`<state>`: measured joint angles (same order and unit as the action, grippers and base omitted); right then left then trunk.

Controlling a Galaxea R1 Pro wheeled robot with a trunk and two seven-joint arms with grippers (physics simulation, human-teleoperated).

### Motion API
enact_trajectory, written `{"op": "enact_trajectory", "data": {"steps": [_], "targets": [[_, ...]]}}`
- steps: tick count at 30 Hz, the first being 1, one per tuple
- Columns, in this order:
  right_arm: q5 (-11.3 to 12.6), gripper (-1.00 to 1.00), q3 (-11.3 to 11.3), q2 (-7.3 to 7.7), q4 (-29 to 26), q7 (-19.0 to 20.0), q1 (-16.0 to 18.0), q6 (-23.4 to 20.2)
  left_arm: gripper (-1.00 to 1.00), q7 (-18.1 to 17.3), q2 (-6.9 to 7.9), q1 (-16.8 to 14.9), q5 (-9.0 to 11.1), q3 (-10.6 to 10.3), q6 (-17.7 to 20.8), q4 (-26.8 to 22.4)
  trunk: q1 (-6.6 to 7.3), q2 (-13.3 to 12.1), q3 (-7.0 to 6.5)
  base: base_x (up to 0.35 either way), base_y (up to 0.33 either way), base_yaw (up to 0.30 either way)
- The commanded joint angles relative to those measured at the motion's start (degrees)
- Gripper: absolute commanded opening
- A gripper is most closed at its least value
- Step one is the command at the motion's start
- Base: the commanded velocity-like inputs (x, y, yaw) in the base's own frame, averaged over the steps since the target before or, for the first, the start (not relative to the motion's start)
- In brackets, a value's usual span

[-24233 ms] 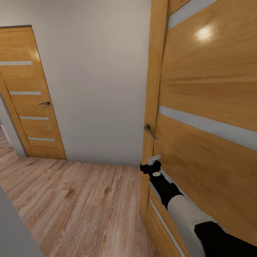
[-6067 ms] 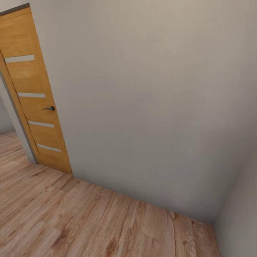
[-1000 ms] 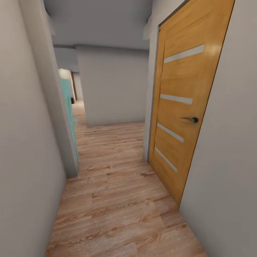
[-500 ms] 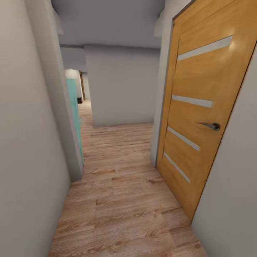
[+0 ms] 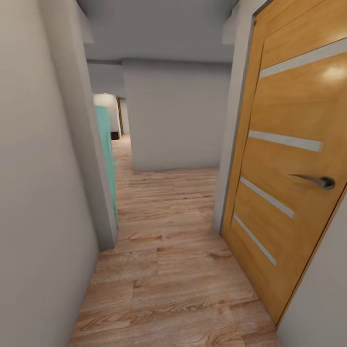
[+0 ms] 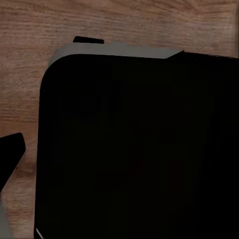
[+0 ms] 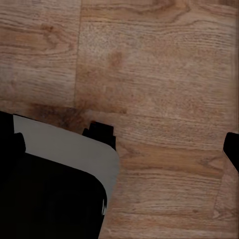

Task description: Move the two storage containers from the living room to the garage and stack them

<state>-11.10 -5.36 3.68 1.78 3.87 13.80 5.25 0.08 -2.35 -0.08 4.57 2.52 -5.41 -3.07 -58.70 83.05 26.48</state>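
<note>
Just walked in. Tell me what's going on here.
The robot is in transit, handling nothing. The head view looks down a narrow hallway with a wood-plank floor: a closed wooden door with a metal handle on the right, a teal panel past the left wall's corner, and a grey wall ahead. Both wrist views look down at plank flooring past dark parts of the robot. No containers are in sight.

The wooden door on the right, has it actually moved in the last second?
No. The door stays shut in its frame; it only looks larger and further right because the camera rolled forward down the hallway, and the wall ahead grew too.
</note>
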Motion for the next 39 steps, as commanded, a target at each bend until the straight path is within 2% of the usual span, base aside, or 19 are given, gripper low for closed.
{"op": "enact_trajectory", "data": {"steps": [1,39], "targets": [[0.02,1.0,-0.44,0.01,0.16,0.31,0.09,0.38,1.0,0.01,-0.02,-0.01,0.44,0.14,-0.07,-0.01,-0.03,0.03,0.05,0.321,0.0,0.001],[-0.03,1.0,-0.44,0.02,0.16,0.35,0.09,0.43,1.0,0.01,0.15,-0.01,0.45,0.11,0.05,-0.01,-0.03,0.03,0.05,0.321,-0.03,0.0]]}}
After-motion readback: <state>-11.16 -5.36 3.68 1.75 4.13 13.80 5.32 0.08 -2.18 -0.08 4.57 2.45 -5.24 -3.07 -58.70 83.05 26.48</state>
